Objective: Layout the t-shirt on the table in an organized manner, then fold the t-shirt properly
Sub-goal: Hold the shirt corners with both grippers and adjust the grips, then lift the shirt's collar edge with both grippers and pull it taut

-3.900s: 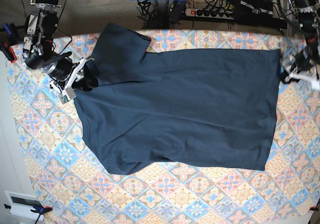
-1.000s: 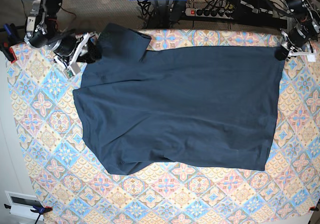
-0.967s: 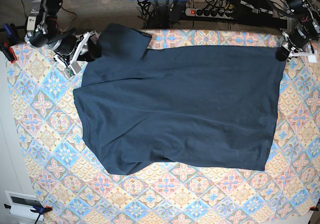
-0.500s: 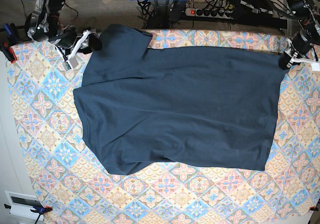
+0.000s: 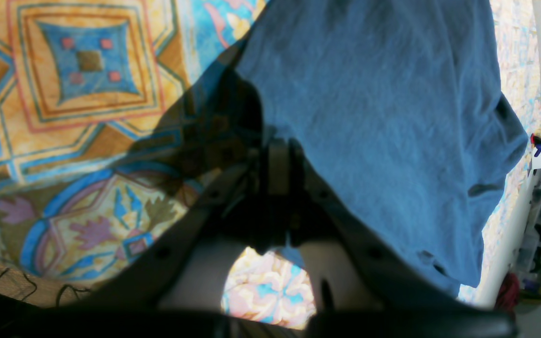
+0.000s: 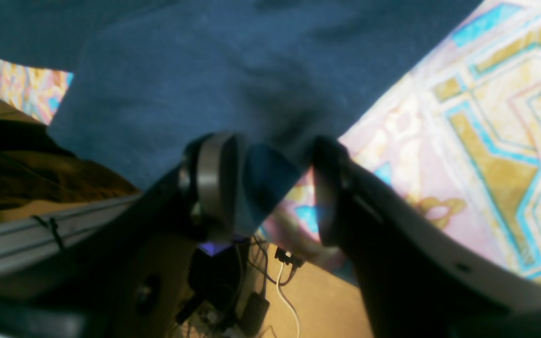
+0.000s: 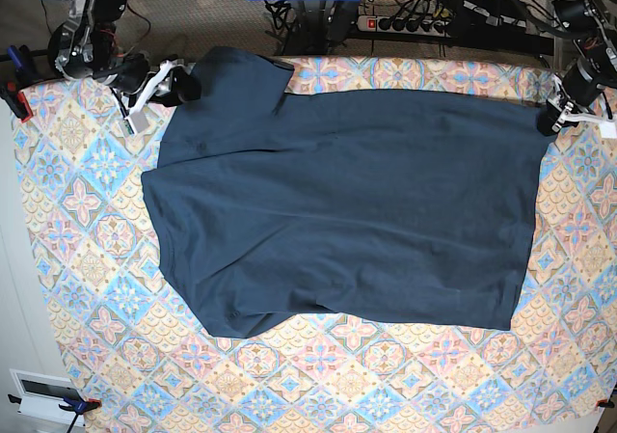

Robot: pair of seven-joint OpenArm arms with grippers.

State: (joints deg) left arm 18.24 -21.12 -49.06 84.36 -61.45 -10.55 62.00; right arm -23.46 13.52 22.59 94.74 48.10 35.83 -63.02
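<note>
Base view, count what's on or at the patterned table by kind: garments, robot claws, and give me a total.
Garments: 1, the navy t-shirt
Robot claws: 2, left claw and right claw
Total: 3

- The left arm reaches down at the right edge of the base view, its black-and-white left pincer (image 7: 553,122) low at the far right corner of the dark navy-blue soft fabric t-shirt (image 7: 347,211)
- In the left wrist view the left pincer (image 5: 277,162) has its dark jaws pressed together, clamped on the shirt's hem
- The right arm sits at the top left of the base view, its white-and-black right pincer (image 7: 178,84) beside the sleeve
- In the right wrist view the right pincer (image 6: 275,183) has its jaws spread apart, a fold of fabric hanging between them
</note>
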